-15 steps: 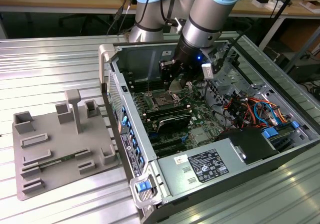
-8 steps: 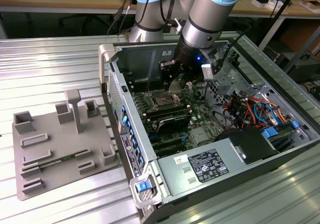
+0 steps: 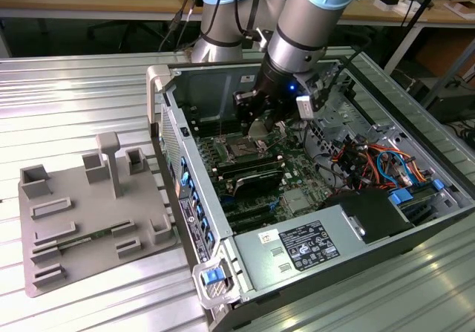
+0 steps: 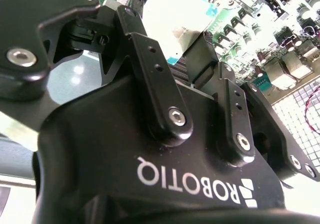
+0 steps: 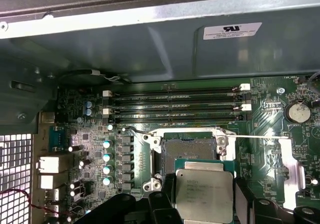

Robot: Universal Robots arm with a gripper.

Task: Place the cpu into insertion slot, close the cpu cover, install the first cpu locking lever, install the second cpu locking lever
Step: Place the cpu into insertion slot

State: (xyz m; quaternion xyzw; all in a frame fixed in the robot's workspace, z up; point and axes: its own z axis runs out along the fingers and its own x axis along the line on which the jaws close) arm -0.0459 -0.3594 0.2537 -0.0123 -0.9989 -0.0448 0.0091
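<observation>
The open computer case (image 3: 169, 76) lies on a slatted metal table (image 3: 74, 94). Inside are the green motherboard (image 3: 297, 172), the grey power supply box (image 3: 312, 246) and a bundle of orange and blue cables (image 3: 375, 161). The arm reaches into the case. The gripper (image 5: 205, 200) is about half open on the cpu (image 5: 204, 191), one dark finger (image 5: 167, 196) against each of two opposite edges. The chip hangs level, metal top showing, just beside the insertion slot (image 5: 190, 149) and overlapping its near rim. The slot's gold-brown centre lies bare.

Long black memory slots (image 5: 175, 103) run between the slot and the case wall. Small capacitors (image 5: 106, 159) stand in a row to one side and a coin battery (image 5: 297, 112) sits to the other. On the exterior view's left, a grey fixture tray (image 3: 96, 220) rests on the table beside the case.
</observation>
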